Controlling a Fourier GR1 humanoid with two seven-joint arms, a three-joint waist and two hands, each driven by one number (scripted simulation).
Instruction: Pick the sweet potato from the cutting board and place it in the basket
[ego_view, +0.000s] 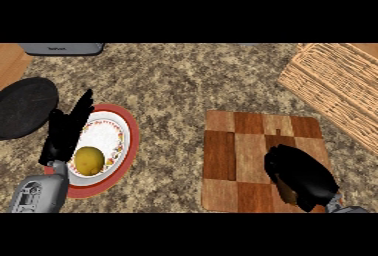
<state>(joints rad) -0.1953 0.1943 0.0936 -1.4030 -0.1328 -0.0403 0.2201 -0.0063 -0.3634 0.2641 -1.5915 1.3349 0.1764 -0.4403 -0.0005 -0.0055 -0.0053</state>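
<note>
A checkered wooden cutting board lies on the counter right of centre. My right hand is over its lower right part, fingers curled down round the sweet potato. Only a brown sliver of the sweet potato shows under the palm; the rest is hidden. The wicker basket stands at the far right, beyond the board and apart from the hand. My left hand rests open at the left, fingers pointing up, over the edge of a plate.
A red-rimmed white plate holds a round yellow fruit at the left. A black round pan sits at the far left edge. A grey appliance stands at the top left. Speckled counter lies between plate and board.
</note>
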